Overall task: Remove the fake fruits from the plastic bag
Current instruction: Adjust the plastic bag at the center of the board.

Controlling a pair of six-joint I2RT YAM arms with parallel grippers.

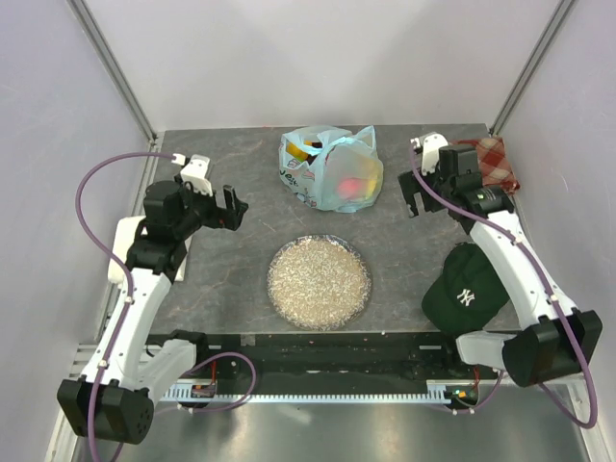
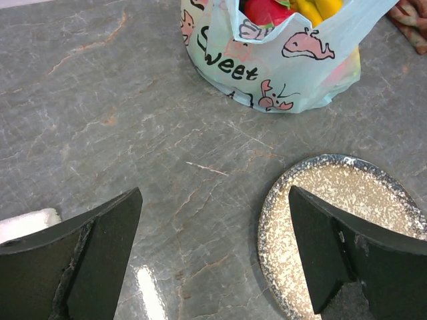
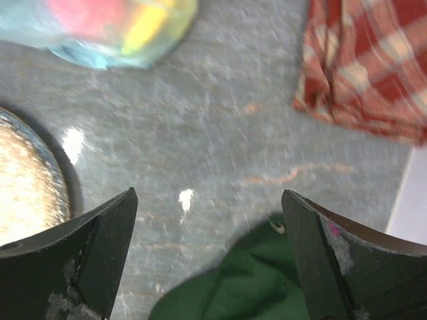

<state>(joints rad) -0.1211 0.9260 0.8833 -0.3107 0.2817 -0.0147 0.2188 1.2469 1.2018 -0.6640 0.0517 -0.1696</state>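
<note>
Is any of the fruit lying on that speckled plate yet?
No, the speckled plate is bare, and the fruits sit inside the blue bag beyond it.

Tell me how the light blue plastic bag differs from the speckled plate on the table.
The plastic bag is crinkled and light blue with printed cartoons; the plate is round and speckled beige. The plastic bag bulges with fake fruits; the plate lies flat and bare. The plastic bag sits toward the far edge of the table; the plate sits at its near edge. Both rest on the grey table.
</note>
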